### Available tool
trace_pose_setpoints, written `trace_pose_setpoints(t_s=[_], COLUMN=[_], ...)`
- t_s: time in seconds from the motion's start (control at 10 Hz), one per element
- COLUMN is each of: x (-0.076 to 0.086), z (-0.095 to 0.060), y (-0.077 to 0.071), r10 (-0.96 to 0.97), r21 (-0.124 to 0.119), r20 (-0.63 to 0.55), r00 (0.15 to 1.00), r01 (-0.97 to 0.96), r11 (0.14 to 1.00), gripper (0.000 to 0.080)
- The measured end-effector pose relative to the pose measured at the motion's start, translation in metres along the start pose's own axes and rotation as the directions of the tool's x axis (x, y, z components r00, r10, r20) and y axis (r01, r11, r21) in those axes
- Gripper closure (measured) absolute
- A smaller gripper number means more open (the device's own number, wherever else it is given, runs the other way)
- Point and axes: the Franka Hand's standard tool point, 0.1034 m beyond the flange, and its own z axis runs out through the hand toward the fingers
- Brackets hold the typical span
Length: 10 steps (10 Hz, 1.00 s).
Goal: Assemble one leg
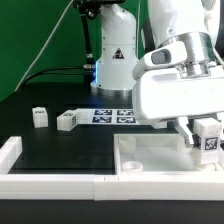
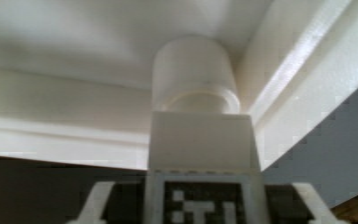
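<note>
The gripper (image 1: 203, 128) hangs over the table's near corner on the exterior view's right. Its fingers are closed narrowly on one leg (image 1: 209, 143), gripping the blocky end that carries the black-and-white tag. The wrist view shows this leg (image 2: 202, 130) running straight away from the camera, tag nearest and plain blocky end farthest, so its long axis points down along the line of the hand. That is the relation the next move depends on. The far end aims into the top (image 1: 150, 158), the big white tray lying along the table's near edge, and the leg sits just inside the tray's wall on the exterior view's right. I cannot tell from either view whether the leg touches the tray floor or is just above it. The corner socket it should enter shows in the wrist view, just beyond the leg's end. I judge that the leg must come straight down along its own axis, with little room for sideways drift against that wall. Two spare legs (image 1: 40, 117) (image 1: 66, 121) lie close together, toward the table's edge on the exterior view's left. The marker board (image 1: 110, 116) lies between them and the hand.
</note>
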Motion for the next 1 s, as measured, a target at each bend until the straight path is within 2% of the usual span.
trace_pose_setpoints(t_s=[0.1, 0.2, 0.3, 0.4, 0.5, 0.7, 0.9, 1.0], x=[0.0, 0.0, 0.0, 0.0, 0.0, 0.0, 0.015, 0.017], z=[0.0, 0.0, 0.0, 0.0, 0.0, 0.0, -0.023, -0.027], y=[0.0, 0.0, 0.0, 0.0, 0.0, 0.0, -0.003, 0.0], r10=[0.0, 0.0, 0.0, 0.0, 0.0, 0.001, -0.015, -0.015], r21=[0.0, 0.0, 0.0, 0.0, 0.0, 0.0, 0.004, 0.001], r20=[0.0, 0.0, 0.0, 0.0, 0.0, 0.001, 0.006, 0.003], r00=[1.0, 1.0, 1.0, 1.0, 1.0, 1.0, 1.0, 1.0], r01=[0.0, 0.0, 0.0, 0.0, 0.0, -0.001, 0.015, 0.015], r11=[1.0, 1.0, 1.0, 1.0, 1.0, 1.0, 1.0, 1.0], gripper=[0.0511, 0.0337, 0.0216, 0.0216, 0.0162, 0.0153, 0.0151, 0.0151])
